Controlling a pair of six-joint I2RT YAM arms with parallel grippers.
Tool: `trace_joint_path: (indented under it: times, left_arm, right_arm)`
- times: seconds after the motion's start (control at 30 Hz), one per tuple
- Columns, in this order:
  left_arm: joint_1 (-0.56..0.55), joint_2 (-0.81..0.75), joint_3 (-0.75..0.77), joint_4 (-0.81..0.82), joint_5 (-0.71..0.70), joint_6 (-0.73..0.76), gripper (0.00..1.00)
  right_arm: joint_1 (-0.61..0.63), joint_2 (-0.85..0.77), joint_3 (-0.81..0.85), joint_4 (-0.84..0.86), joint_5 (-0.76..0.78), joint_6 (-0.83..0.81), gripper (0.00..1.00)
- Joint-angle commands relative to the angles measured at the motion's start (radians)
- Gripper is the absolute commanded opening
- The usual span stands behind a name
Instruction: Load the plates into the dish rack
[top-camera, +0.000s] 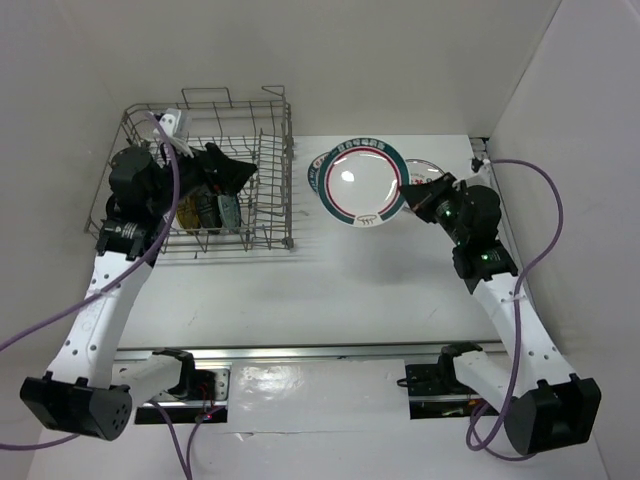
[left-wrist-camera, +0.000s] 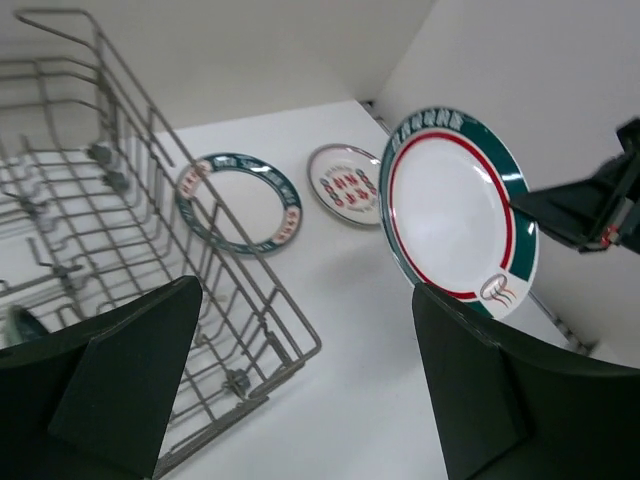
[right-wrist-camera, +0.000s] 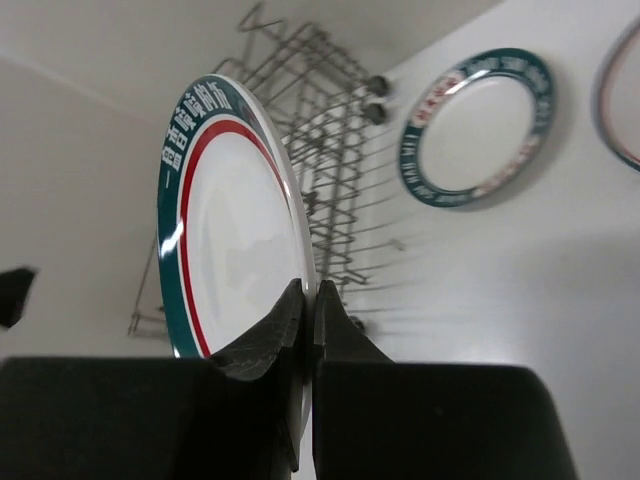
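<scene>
My right gripper is shut on the rim of a white plate with a dark green lettered rim and a red ring. It holds the plate upright above the table, right of the dish rack; the plate also shows in the top view and the left wrist view. A second green-rimmed plate and the red-marked plate lie flat on the table beyond it. My left gripper is open and empty over the rack's right end.
The wire rack has upright tines; yellow and dark shapes show inside it under my left arm. White walls close in at the back and right. Cables hang from both arms.
</scene>
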Motion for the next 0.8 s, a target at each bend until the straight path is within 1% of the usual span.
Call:
trace_joint_path:
  times: [0.0,0.03,0.1,0.13,0.17,0.2,0.3,0.37,0.47,0.57,0.6,0.63,0.7,0.73,0.77]
  left_arm:
    - [-0.002,0.034,0.029,0.095,0.186,-0.065,1.0]
    - [-0.011,0.055,0.02,0.115,0.249,-0.089,1.0]
    - [-0.011,0.083,0.02,0.148,0.323,-0.129,1.0]
    - [-0.011,0.113,0.02,0.148,0.337,-0.129,1.0]
    - [-0.02,0.13,0.02,0.148,0.337,-0.14,1.0]
    - [-0.02,0.144,0.035,0.139,0.354,-0.14,1.0]
    - [-0.02,0.169,0.046,0.129,0.387,-0.14,1.0]
    - [-0.02,0.169,0.046,0.144,0.397,-0.14,1.0]
    - [-0.02,0.18,0.046,0.129,0.397,-0.14,1.0]
    - [-0.02,0.198,0.046,0.129,0.406,-0.131,0.95]
    - [-0.02,0.198,0.046,0.129,0.417,-0.131,0.79]
    - [-0.02,0.207,0.046,0.129,0.417,-0.131,0.69]
    - [-0.02,0.207,0.055,0.129,0.426,-0.131,0.51]
    - [-0.02,0.207,0.055,0.129,0.426,-0.131,0.4]
    - [-0.02,0.207,0.064,0.129,0.426,-0.131,0.36]
  right_arm:
    - [0.057,0.03,0.06,0.127,-0.168,-0.039,0.0]
    - [0.071,0.045,0.075,0.144,-0.18,-0.068,0.0]
    - [0.115,0.065,0.086,0.205,-0.206,-0.092,0.0]
    - [0.128,0.065,0.075,0.242,-0.217,-0.093,0.0]
    - [0.139,0.076,0.075,0.3,-0.226,-0.093,0.0]
    - [0.161,0.09,0.075,0.322,-0.235,-0.093,0.0]
    - [0.215,0.134,0.139,0.307,-0.214,-0.126,0.0]
    - [0.228,0.153,0.173,0.307,-0.2,-0.136,0.0]
    - [0.252,0.18,0.193,0.351,-0.2,-0.136,0.0]
    - [0.263,0.205,0.213,0.369,-0.214,-0.117,0.0]
    - [0.263,0.219,0.213,0.379,-0.214,-0.117,0.0]
    - [0.263,0.229,0.213,0.379,-0.214,-0.117,0.0]
    - [0.272,0.24,0.222,0.379,-0.214,-0.117,0.0]
    - [0.272,0.24,0.222,0.379,-0.214,-0.117,0.0]
    - [0.272,0.24,0.222,0.379,-0.214,-0.117,0.0]
